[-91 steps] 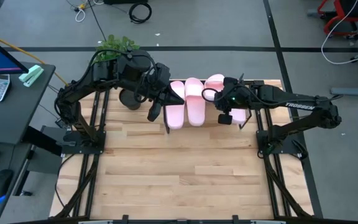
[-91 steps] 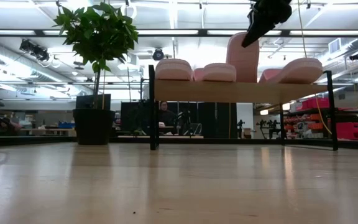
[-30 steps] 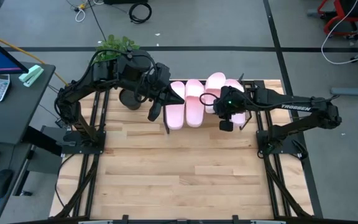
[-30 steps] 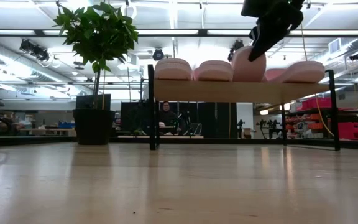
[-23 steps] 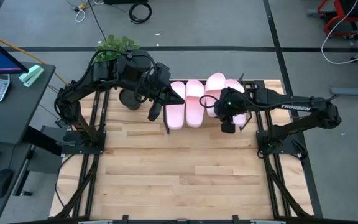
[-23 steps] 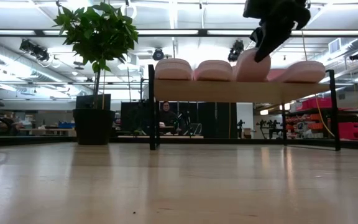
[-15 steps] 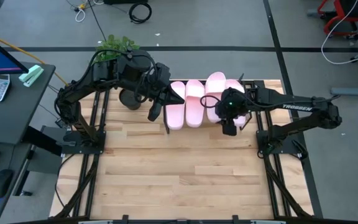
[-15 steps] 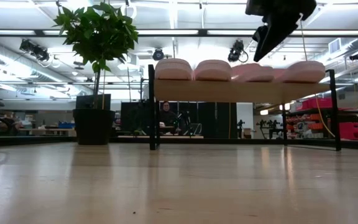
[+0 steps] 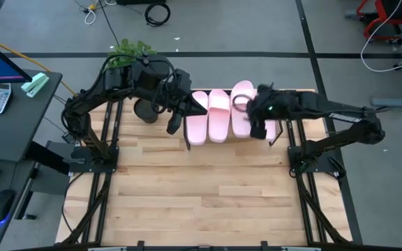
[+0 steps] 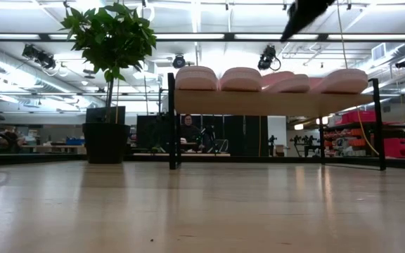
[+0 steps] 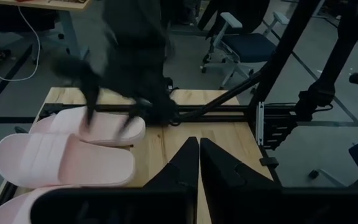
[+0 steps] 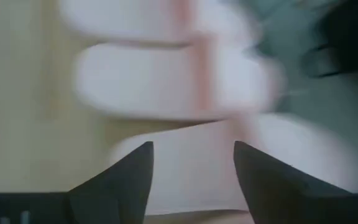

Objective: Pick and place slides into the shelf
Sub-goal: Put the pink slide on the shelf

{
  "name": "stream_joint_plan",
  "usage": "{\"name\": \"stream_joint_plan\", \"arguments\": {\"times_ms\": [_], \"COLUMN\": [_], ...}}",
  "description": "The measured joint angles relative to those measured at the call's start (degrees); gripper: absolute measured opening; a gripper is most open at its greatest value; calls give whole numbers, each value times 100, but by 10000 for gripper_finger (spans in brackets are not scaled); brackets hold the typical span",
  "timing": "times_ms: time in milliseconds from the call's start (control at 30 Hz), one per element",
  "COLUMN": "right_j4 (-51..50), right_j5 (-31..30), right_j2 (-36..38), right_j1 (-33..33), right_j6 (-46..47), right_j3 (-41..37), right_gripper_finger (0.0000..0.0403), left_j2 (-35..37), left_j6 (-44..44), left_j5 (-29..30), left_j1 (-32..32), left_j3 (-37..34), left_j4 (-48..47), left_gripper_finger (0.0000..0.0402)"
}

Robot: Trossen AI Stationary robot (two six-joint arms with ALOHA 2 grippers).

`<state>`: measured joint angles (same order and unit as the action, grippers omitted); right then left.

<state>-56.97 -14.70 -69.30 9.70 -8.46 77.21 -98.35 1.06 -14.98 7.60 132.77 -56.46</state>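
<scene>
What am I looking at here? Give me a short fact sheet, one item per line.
Slides: four pale pink ones, side by side on the shelf
Shelf: slanted wood board in a black frame, at the table's far edge
Right pincer: open, empty, above the slides
Left pincer: shut, waiting beside the shelf's end
Plant: potted, next to the shelf

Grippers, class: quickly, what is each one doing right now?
Left gripper: shut, empty, beside the shelf.
Right gripper: open, empty, above the slides.
</scene>
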Motion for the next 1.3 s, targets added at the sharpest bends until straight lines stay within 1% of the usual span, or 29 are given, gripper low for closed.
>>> {"name": "stream_joint_plan", "arguments": {"times_ms": [67, 133, 200, 367, 467, 500, 533, 667, 800, 1033, 1300], "right_j4": [-7, -18, -12, -73, -66, -66, -67, -48, -36, 3, 82], "right_j5": [-439, -526, -442, -46, 237, 368, 484, 841, 1124, 1617, 1926], "right_j2": [5, -1, -26, -202, -373, -436, -501, -827, -1134, -1506, -1761], "right_j1": [159, 476, 844, 1775, 2183, 2299, 2401, 2685, 2823, 2854, 2841], "right_j6": [-182, -143, -5, 146, 240, 242, 241, 251, 268, 538, 675], "right_j3": [286, 489, 590, 518, 494, 494, 494, 494, 494, 496, 498], "right_gripper_finger": [205, 181, 154, 73, 22, 12, 8, 16, 5, 4, 3], "left_j2": [0, 0, 0, 0, 0, 0, 0, 0, 0, 0, 0], "left_j6": [-6, -6, -8, -13, -14, -13, -9, 5, 14, 20, 21], "left_j5": [-2, 0, 0, -2, 0, 0, 0, -2, -2, -2, -2], "left_j1": [-2, 0, 0, -2, 0, 0, 0, 0, 0, 0, 0], "left_j3": [0, 0, 0, 0, 0, 0, 0, 0, 0, 0, 0], "left_j4": [-1, 3, 2, 3, 6, 5, 6, 5, 3, 3, 3], "left_gripper_finger": [17, 16, 14, 18, 22, 22, 22, 17, 12, 21, 20]}}
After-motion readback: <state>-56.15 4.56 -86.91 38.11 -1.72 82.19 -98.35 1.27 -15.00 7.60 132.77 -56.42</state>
